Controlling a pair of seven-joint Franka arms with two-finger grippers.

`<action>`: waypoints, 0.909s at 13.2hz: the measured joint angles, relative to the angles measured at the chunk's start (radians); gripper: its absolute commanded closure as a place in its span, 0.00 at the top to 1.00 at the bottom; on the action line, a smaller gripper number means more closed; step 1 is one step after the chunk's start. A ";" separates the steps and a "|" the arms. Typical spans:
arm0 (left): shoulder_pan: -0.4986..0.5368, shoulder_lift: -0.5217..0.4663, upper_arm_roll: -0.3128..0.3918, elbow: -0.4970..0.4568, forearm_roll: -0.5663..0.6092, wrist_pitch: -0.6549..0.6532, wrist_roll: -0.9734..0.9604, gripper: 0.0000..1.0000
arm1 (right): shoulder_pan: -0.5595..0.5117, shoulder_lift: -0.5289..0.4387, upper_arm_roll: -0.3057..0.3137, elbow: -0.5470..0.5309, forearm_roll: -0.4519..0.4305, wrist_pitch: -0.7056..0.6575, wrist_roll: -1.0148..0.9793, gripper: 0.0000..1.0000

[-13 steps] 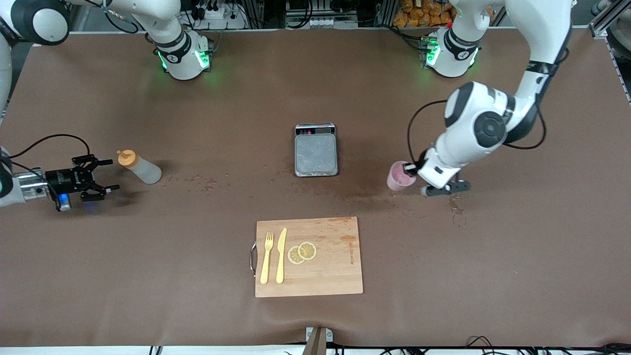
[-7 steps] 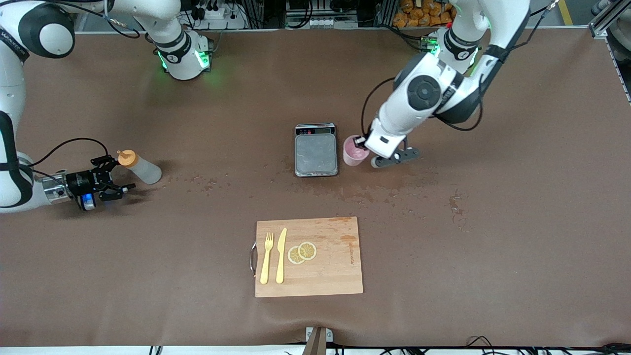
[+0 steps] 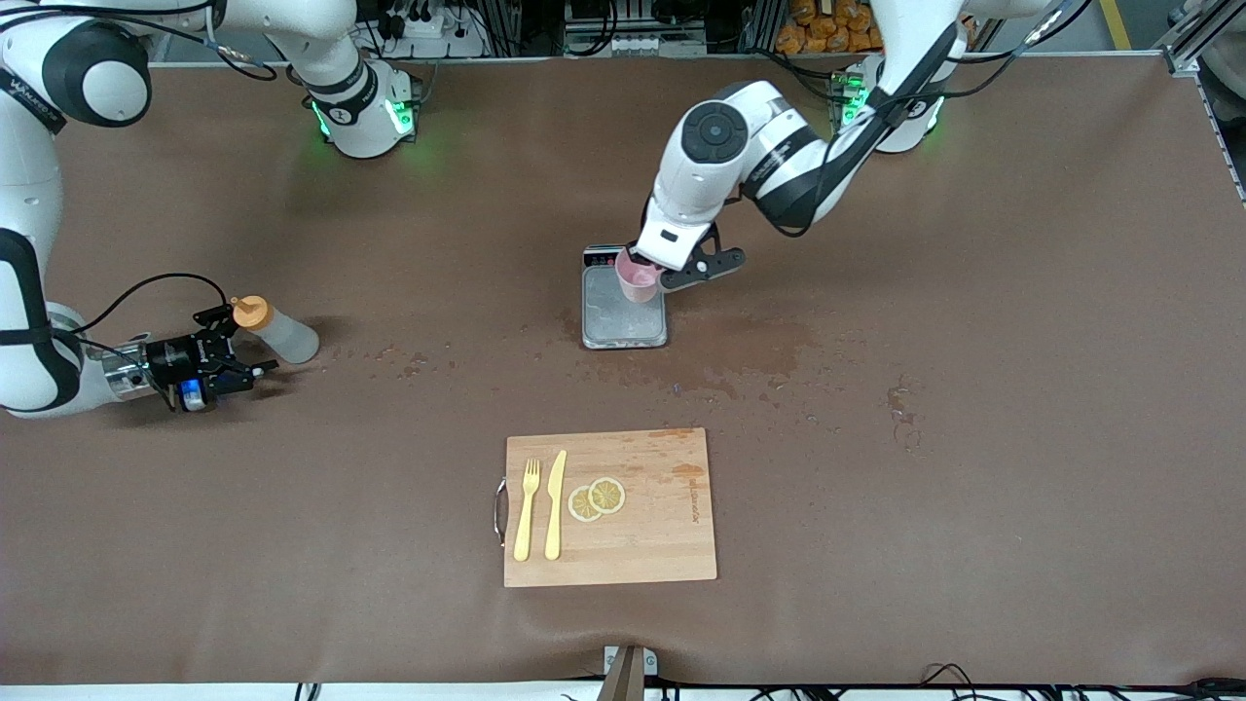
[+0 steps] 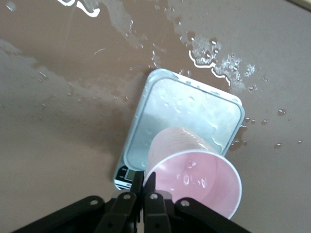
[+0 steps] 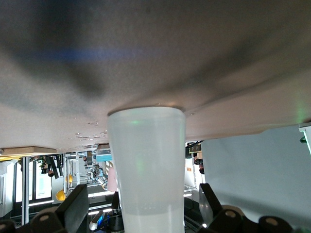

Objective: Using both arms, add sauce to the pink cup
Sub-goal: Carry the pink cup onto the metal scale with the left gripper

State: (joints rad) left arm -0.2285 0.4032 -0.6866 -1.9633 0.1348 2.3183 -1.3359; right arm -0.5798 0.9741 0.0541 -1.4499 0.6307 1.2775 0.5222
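Edges and room: the brown table cover (image 3: pixel 973 545) has wide bare areas near both ends; wet spots lie on it around the grey scale with its metal plate (image 3: pixel 624 312)
Pale pink tapered plastic cup (image 3: pixel 635 277): one, held up over the scale plate, at the edge by the display; in the left wrist view the cup (image 4: pixel 194 177) is tilted and its mouth faces the camera
Translucent whitish squeeze bottle with orange nozzle cap (image 3: pixel 277 329): one, it stands on the table toward the right arm's end, well apart from the scale
Wooden cutting board (image 3: pixel 662 545): one, nearer to the front camera than the scale; on it one yellow fork (image 3: pixel 527 508), one yellow knife (image 3: pixel 556 503), two lemon slices (image 3: pixel 597 498)
Left gripper (image 3: pixel 672 273): arm bent from its base to the table middle; the fingers (image 4: pixel 146 194) are pinched together on the cup rim
Right gripper (image 3: pixel 238 355): low and level, just beside the bottle; the fingers (image 5: pixel 73 206) are spread, one on each side of the bottle body (image 5: pixel 148 165), contact not clear
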 measured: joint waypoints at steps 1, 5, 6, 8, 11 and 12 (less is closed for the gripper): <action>-0.013 0.025 0.001 0.012 0.038 0.002 -0.044 0.00 | 0.000 0.004 0.000 0.000 0.002 -0.006 0.000 1.00; -0.029 0.085 0.001 0.031 0.113 0.046 -0.118 0.00 | 0.000 0.018 0.000 0.000 0.015 -0.044 -0.005 0.89; -0.030 0.092 0.001 0.032 0.124 0.052 -0.120 0.00 | 0.000 0.022 0.000 0.000 0.015 -0.048 -0.016 0.85; -0.030 0.105 0.003 0.033 0.134 0.069 -0.123 0.00 | -0.001 0.029 0.000 -0.001 0.016 -0.054 -0.035 0.59; -0.030 0.121 0.005 0.035 0.165 0.078 -0.127 0.00 | -0.001 0.032 0.000 -0.002 0.017 -0.064 -0.054 0.37; -0.030 0.125 0.006 0.036 0.178 0.078 -0.127 0.00 | -0.001 0.032 0.000 -0.002 0.017 -0.065 -0.057 0.36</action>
State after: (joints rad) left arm -0.2584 0.5278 -0.6809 -1.9276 0.3131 2.3964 -1.4632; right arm -0.5806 1.0063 0.0540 -1.4519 0.6478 1.2120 0.4654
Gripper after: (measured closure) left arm 0.969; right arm 0.441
